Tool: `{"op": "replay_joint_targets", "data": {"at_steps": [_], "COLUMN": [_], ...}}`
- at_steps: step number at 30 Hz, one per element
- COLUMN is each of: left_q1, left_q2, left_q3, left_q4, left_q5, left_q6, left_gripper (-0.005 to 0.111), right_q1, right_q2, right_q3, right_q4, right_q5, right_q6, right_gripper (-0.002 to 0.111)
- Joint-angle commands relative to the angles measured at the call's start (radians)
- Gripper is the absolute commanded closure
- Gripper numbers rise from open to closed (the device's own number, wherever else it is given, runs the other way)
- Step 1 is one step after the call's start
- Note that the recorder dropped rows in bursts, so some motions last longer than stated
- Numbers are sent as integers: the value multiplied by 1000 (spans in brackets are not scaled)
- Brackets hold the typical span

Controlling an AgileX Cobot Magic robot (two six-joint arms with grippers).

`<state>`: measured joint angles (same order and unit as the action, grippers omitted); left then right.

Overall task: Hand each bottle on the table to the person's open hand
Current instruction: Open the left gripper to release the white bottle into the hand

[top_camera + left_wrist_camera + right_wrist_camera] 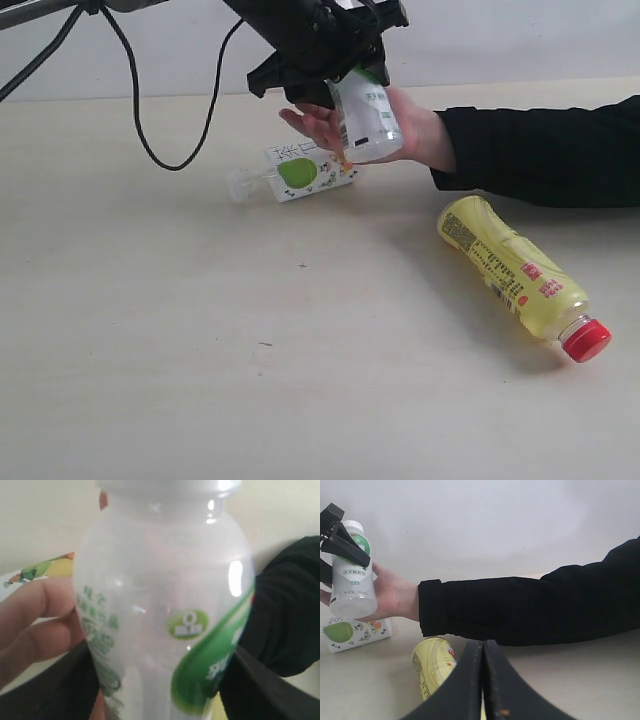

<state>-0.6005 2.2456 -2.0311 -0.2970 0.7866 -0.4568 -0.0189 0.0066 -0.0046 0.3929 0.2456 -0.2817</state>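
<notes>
My left gripper is shut on the white bottle with the green label, whose base rests on the person's open hand. In the left wrist view this bottle fills the frame between my black fingers, with the hand's fingers beside it. The small apple-label bottle lies on the table just below the hand. Right of centre lies the yellow bottle with a red cap. My right gripper is shut on nothing, well above the table.
The person's black sleeve stretches along the table from the right edge to the hand. A black cable hangs from the left arm and loops down to the table at the back left.
</notes>
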Motion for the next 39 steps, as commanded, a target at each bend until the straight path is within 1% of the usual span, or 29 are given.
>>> {"op": "replay_joint_targets", "data": {"at_steps": [1, 3, 5, 7, 11, 13, 14, 15, 20, 27, 36, 38, 39], "left_q1": [4, 4, 4, 6, 8, 8, 8, 8, 17, 55, 66, 66, 66], "left_q2": [-2, 0, 0, 0, 0, 0, 0, 0, 0, 0, -70, -94, -111], "left_q3": [-10, -10, -10, -10, -10, -10, -10, -10, -10, -10, -10, -10, -10], "left_q4": [34, 34, 34, 34, 34, 34, 34, 37, 84, 85, 103, 103, 105], "left_q5": [-53, -54, -54, -54, -51, -46, -43, -40, -5, 76, 120, 133, 178], "left_q6": [-21, -21, -21, -24, -42, -42, -42, -42, -72, -70, 85, 171, 281], "left_gripper": [107, 105, 97, 84, 52, 41, 38, 36, 36, 36, 36, 36, 36], "right_q1": [-4, -4, -4, -4, -4, -4, -4, -4, -4, -4, -4, -4, -4], "right_q2": [-7, -7, -7, -7, -7, -7, -7, -7, -7, -7, -7, -7, -7], "right_q3": [5, 5, 5, 5, 5, 5, 5, 5, 5, 5, 5, 5, 5], "right_q4": [-1, -1, -1, -1, -1, -1, -1, -1, -1, -1, -1, -1, -1], "right_q5": [-1, -1, -1, -1, -1, -1, -1, -1, -1, -1, -1, -1, -1], "right_q6": [-5, -2, -2, -2, -4, -4, -4, -3, -3, -3, -5, -5, -5], "right_gripper": [108, 108, 108, 108, 108, 108, 108, 108, 108, 108, 108, 108, 108]}}
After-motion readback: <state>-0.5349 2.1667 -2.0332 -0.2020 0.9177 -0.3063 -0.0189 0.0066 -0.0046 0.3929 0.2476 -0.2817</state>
